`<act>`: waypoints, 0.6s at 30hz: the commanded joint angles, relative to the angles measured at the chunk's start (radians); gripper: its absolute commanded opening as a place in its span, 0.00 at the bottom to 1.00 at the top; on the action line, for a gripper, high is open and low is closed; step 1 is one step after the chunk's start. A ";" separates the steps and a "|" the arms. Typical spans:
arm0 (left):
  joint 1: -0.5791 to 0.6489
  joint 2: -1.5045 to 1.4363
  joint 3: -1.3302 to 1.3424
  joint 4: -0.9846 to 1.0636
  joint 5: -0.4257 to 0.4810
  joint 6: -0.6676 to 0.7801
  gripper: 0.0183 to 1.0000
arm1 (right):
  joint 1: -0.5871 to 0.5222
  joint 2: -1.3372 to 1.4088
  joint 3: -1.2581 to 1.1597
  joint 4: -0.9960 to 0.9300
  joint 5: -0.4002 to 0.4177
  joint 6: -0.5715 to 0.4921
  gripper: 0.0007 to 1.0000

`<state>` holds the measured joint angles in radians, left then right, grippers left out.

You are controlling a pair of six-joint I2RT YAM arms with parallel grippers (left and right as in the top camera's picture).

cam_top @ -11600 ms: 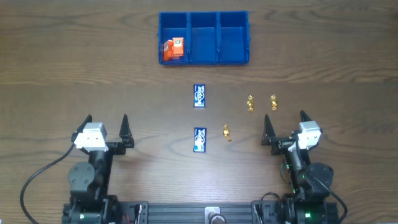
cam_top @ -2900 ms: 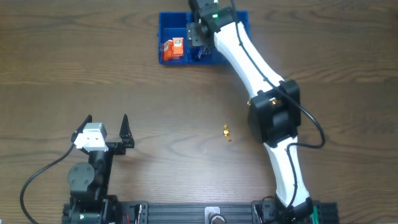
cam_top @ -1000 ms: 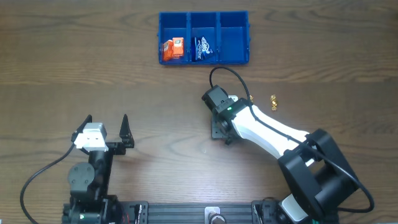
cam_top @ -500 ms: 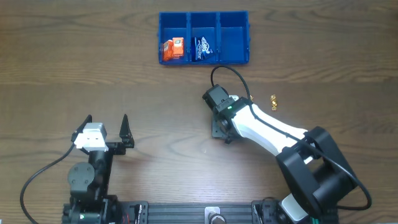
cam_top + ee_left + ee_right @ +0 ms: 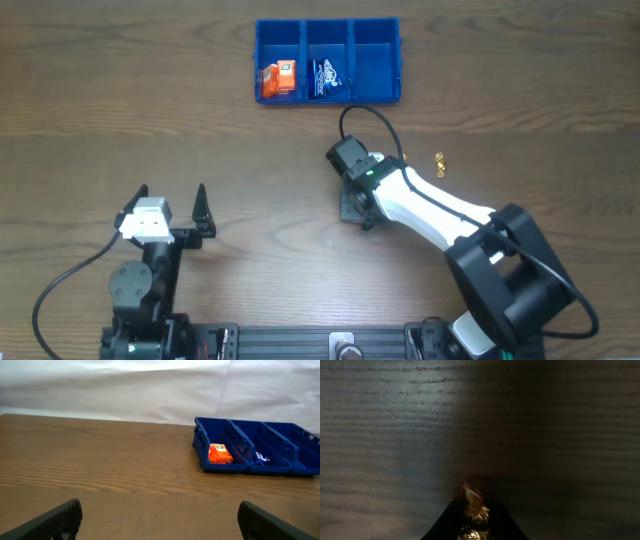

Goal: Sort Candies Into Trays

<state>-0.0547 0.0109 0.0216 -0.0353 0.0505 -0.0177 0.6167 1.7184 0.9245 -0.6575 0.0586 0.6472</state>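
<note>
Gold candy (image 5: pixel 472 505) sits low on the wooden table (image 5: pixel 150 100), near the middle of the work surface, pinched between the two dark fingers (image 5: pixel 445 522) of the right gripper (image 5: pixel 355 208). Use the right wrist view to confirm this: the fingers converge on the wrapper, its twisted end standing up past them. In the top view, the gripper body covers that candy, so you see the arm lying low across the table instead.

A second gold candy (image 5: pixel 439 163) lies loose on the table, to the right of the right arm and apart from it.

Refer to the top view for the blue tray (image 5: pixel 328 99) at the far side of the table, with three compartments side by side. Orange candies (image 5: pixel 278 78) lie in its left compartment and a blue candy (image 5: pixel 323 73) in the middle one. The left wrist view shows the same tray from the side, with the orange candies against the near wall.

The left gripper (image 5: pixel 172 190) stands at its base at the near left, well apart from every candy, its fingers spread wide and holding nothing.
</note>
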 commanded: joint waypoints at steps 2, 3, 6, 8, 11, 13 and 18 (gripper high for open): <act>0.004 -0.006 -0.017 -0.040 -0.002 0.015 1.00 | -0.032 -0.208 0.093 -0.080 0.043 -0.059 0.12; 0.004 -0.006 -0.017 -0.040 -0.002 0.015 1.00 | -0.051 -0.232 0.138 -0.110 0.055 -0.078 0.12; 0.004 -0.006 -0.017 -0.040 -0.002 0.015 1.00 | -0.139 -0.233 0.307 -0.185 0.087 -0.150 0.12; 0.004 -0.006 -0.017 -0.040 -0.002 0.015 1.00 | -0.205 -0.193 0.433 -0.195 0.087 -0.214 0.13; 0.004 -0.006 -0.017 -0.040 -0.002 0.015 1.00 | -0.277 -0.063 0.677 -0.195 0.087 -0.289 0.13; 0.004 -0.006 -0.017 -0.040 -0.002 0.015 1.00 | -0.294 0.017 0.785 -0.199 0.087 -0.317 0.13; 0.004 -0.006 -0.017 -0.040 -0.002 0.015 1.00 | -0.317 0.270 1.030 -0.229 0.090 -0.362 0.13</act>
<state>-0.0551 0.0109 0.0216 -0.0345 0.0505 -0.0177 0.3107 1.8263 1.8442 -0.8650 0.1333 0.3565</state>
